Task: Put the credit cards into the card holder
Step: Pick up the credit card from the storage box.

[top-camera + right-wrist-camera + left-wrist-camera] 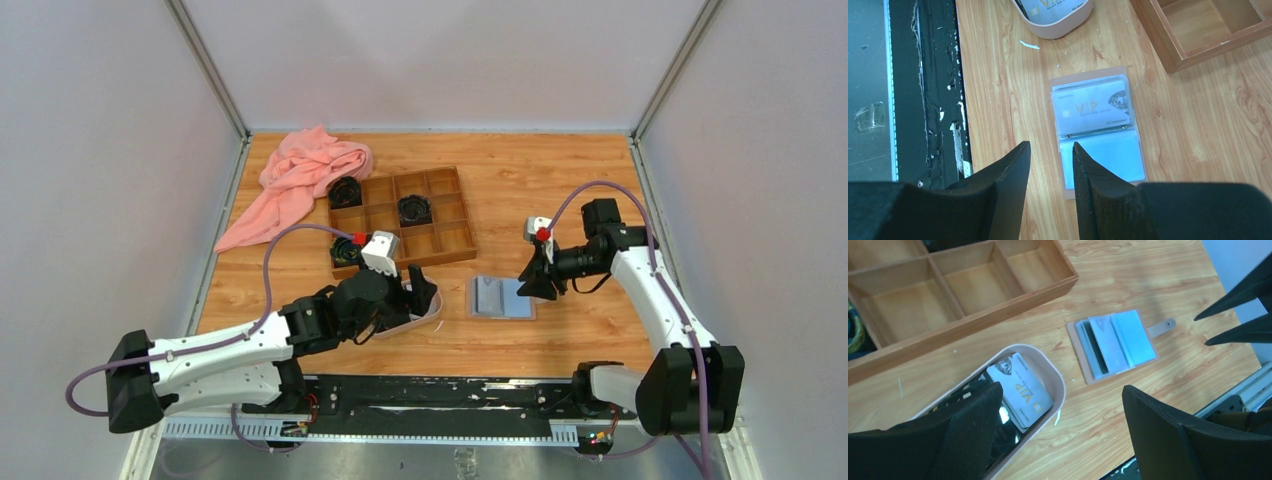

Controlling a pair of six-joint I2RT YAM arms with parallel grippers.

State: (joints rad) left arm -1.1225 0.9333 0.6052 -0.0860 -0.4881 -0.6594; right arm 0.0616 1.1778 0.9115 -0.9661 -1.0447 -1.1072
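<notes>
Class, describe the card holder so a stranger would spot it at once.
Find the brown wooden compartment box mid-table. Just below it in the top view, right of the oval pink tray, lies the card holder. It alone is flat, square, open, pale blue inside.

Your left gripper (1062,391) stands spread wide, arm reaching low inward — your right gripper (1050,150) slants inward, jaws narrowly parted, empty.

A robotics lab cell: plain pale walls (430,60) in metal framing (210,70) enclose a wood-grain table (560,180), with left arm (220,350) and right arm (655,295) bolted to a black rail (440,392) (visibly scuffed).
</notes>
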